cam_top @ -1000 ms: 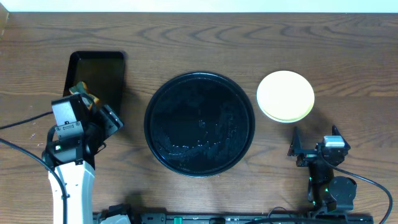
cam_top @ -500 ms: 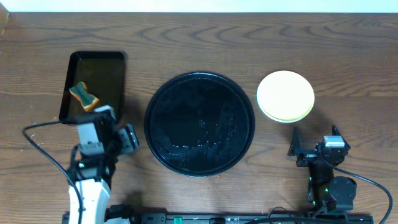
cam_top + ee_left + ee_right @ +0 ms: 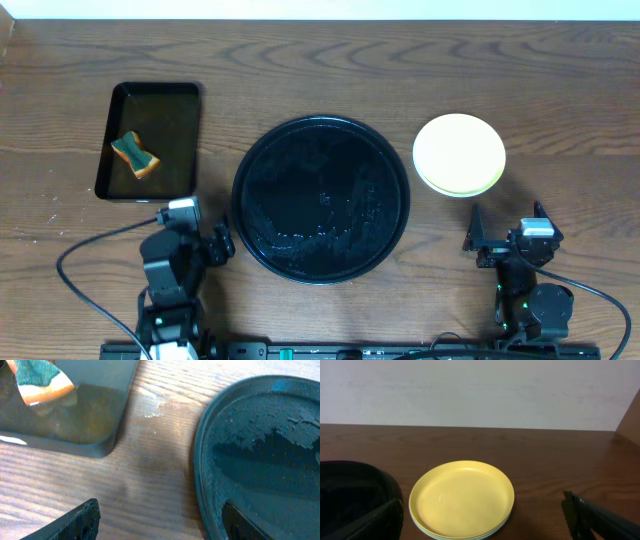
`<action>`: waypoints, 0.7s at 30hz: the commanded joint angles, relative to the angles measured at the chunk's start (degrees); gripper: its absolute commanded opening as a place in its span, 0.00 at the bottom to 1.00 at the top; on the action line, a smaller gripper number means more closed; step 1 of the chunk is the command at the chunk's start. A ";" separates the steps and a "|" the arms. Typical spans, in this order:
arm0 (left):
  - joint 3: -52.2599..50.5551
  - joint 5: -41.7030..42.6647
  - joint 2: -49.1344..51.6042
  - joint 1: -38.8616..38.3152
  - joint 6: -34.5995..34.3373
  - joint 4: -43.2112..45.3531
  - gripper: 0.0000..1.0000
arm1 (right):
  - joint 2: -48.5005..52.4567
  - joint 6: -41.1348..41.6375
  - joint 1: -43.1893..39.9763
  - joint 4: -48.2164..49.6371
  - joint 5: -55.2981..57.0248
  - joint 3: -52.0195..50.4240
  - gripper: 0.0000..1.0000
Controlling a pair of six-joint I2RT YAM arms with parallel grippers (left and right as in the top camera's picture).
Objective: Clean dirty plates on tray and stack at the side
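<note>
Your left gripper (image 3: 218,244) has retreated to the table's (image 3: 300,60) near edge, fingers wide and empty, sponge (image 3: 135,155) left in the rectangular tray (image 3: 180,100). Right gripper (image 3: 507,228) gapes idle. With the plates (image 3: 459,152) stacked, the job looks done.

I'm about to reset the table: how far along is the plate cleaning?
Looks done: the plates sit stacked beside the round tray, which holds none; the top yellow one is clean. In hand: nothing; left tool and right tool are open and empty, the sponge lies in the rectangular tray. Left: apparently nothing.
</note>
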 commanded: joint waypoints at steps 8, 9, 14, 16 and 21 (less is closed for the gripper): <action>-5.44 1.01 -13.31 -0.20 0.74 0.87 0.79 | -0.39 -0.44 -0.50 -0.24 0.37 -0.09 0.99; -5.99 1.11 -14.19 -0.20 0.74 0.94 0.79 | -0.39 -0.44 -0.50 -0.24 0.37 -0.09 0.99; -6.84 2.29 -20.09 -0.20 0.76 0.55 0.79 | -0.39 -0.44 -0.50 -0.24 0.37 -0.09 0.99; -6.84 2.23 -22.71 -0.20 0.76 -0.66 0.79 | -0.39 -0.44 -0.50 -0.24 0.37 -0.09 0.99; -6.84 2.21 -27.23 -0.20 1.46 -0.61 0.79 | -0.39 -0.44 -0.50 -0.24 0.37 -0.09 0.99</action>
